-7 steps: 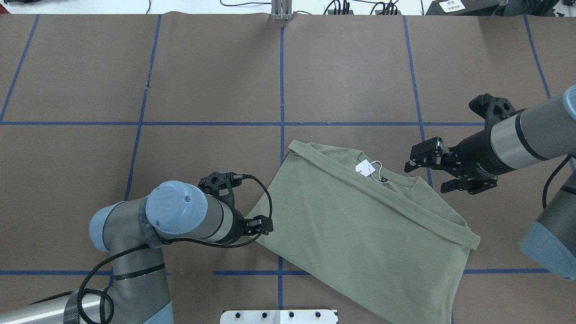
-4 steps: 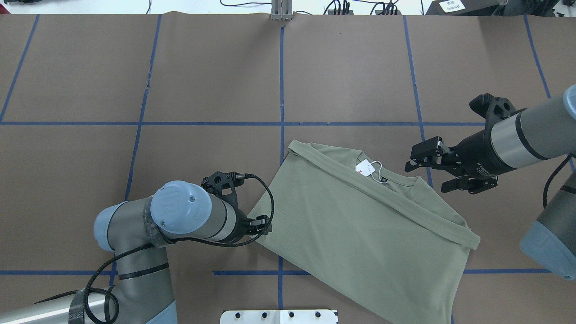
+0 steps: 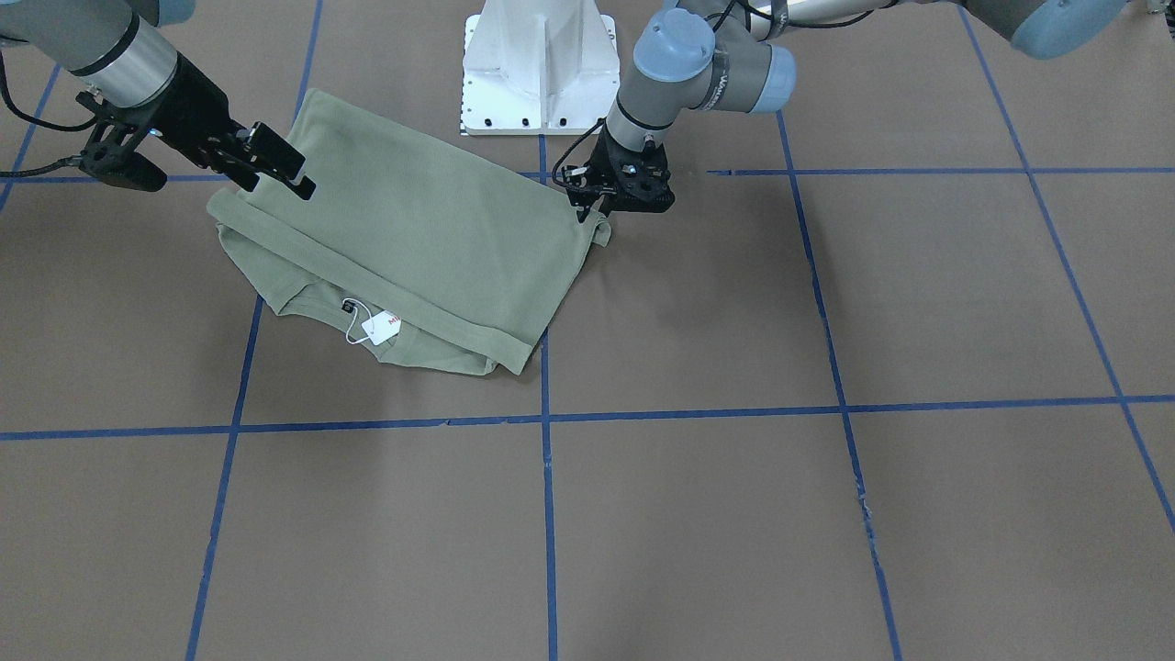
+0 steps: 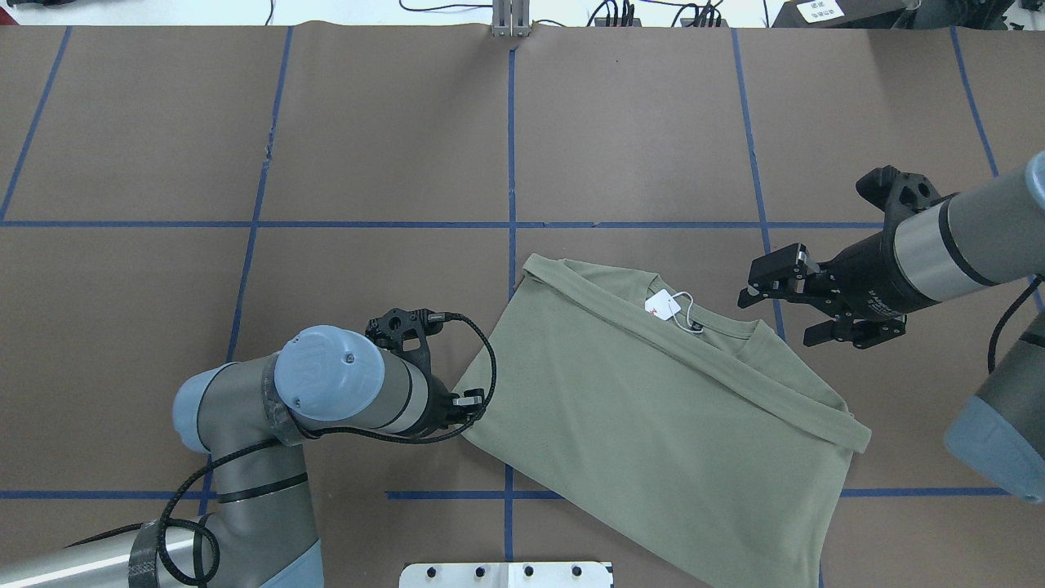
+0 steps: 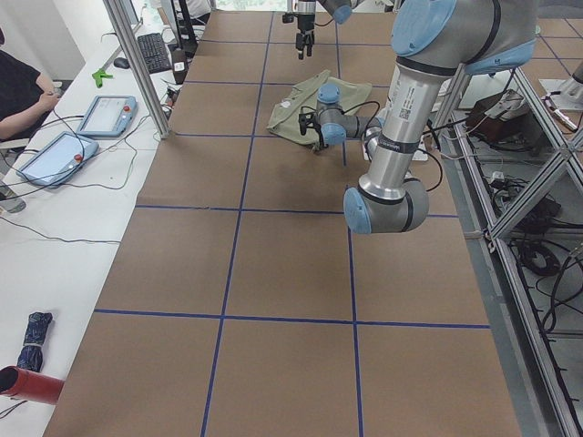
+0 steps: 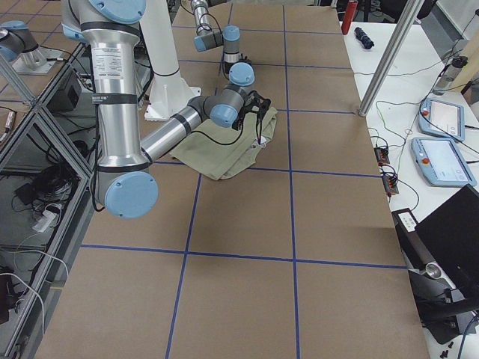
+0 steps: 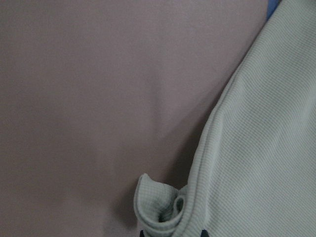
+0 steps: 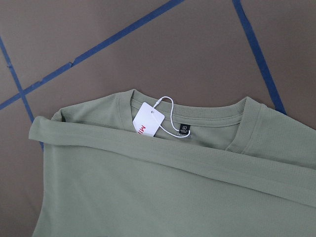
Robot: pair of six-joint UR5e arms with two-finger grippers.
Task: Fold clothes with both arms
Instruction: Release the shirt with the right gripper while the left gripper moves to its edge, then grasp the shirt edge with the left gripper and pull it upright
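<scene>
The sage-green shirt point(image 4: 653, 408) lies folded on the brown table, collar toward the far side, with its white hang tag point(image 4: 663, 305) and dark neck label point(image 8: 184, 129) showing. My left gripper point(image 4: 472, 406) is low at the shirt's left corner, closing on a bunched bit of its edge point(image 7: 158, 207). In the front-facing view that corner point(image 3: 598, 228) curls up beside the left gripper point(image 3: 592, 204). My right gripper point(image 4: 777, 317) hangs open just off the shirt's right shoulder, with nothing between its fingers. The same right gripper point(image 3: 280, 170) appears over the cloth's edge from the front.
The white base pedestal point(image 4: 506, 574) stands at the table's near edge, close to the shirt's hem. Blue tape lines point(image 4: 511, 163) grid the brown table cover. Beside the table, a desk holds tablets point(image 5: 105, 114), and a person point(image 5: 23, 96) sits there.
The left arm has shifted slightly, lowering the gripper a little at the shirt's left corner as it closes. The right gripper has hardly moved, still open.
</scene>
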